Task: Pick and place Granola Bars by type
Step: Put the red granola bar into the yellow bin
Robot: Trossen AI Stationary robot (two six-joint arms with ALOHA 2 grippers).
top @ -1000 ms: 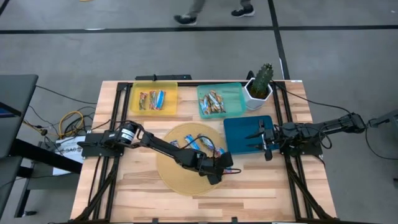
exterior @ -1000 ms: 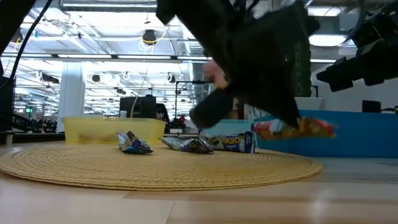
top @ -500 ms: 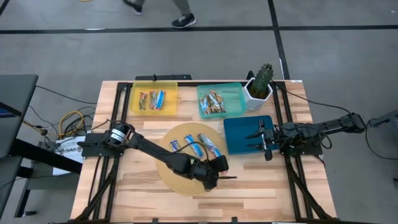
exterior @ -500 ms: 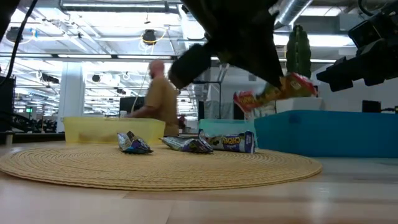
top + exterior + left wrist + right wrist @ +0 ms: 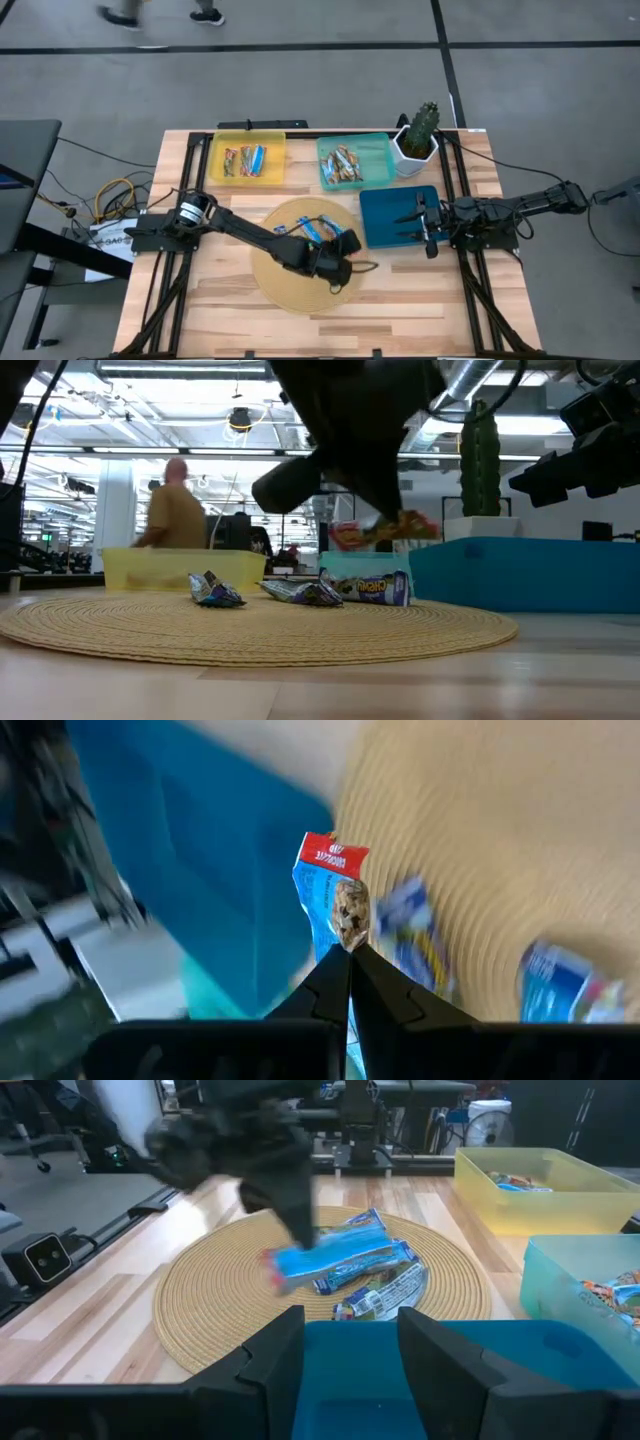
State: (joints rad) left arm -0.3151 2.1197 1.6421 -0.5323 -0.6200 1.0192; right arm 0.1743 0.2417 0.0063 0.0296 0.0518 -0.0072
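Observation:
My left gripper hangs over the near right part of the round woven mat, shut on one of the Granola Bars, blue-wrapped with a red end. Three more blue bars lie flat on the mat's far half. Other bars lie in the yellow tray and the teal tray. My right gripper rests open over the blue tray, nothing between its fingers. My left gripper pinches the bar near its middle between its two fingertips. The fingers slant down from the table's left side and lie along the bar. The bar sticks out beyond the fingertips, its red end farthest away, lifted clear of the mat.
A potted cactus stands at the far right, beside the teal tray. Bare wood lies near the front edge and left of the mat. A person shows in the room beyond the table.
My left gripper has risen, tipped nearer to level and turned at the wrist, staying shut. The bar it holds has gone up with it, higher above the mat, and a little toward the table's left. A person has walked leftward beyond the table.

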